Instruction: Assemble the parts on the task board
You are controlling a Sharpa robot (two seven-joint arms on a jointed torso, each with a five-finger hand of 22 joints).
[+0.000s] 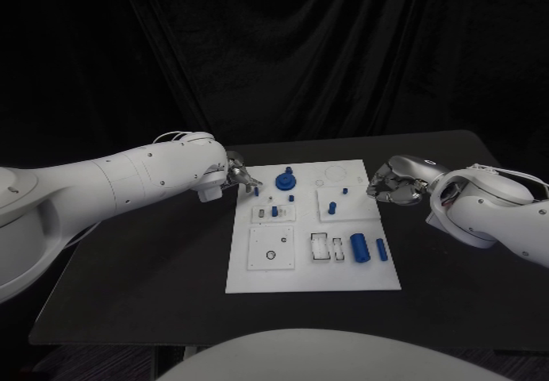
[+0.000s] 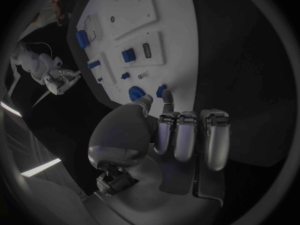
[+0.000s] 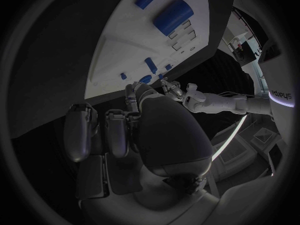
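Hands flank board

White rectangular task board [image 1: 258, 278] lies mid-desk [image 1: 137, 278], small blue parts [image 1: 359, 247] in its recesses. Left hand [image 1: 237, 176], far-left corner, fingers [image 2: 167, 101] curled, holding nothing. Right hand [image 1: 390, 184] likewise curled. Writing unreadable.

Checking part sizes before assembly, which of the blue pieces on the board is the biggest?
The thick blue cylinder lying near the task board's front edge, beside a slimmer blue bar. The other blue parts are clearly smaller.
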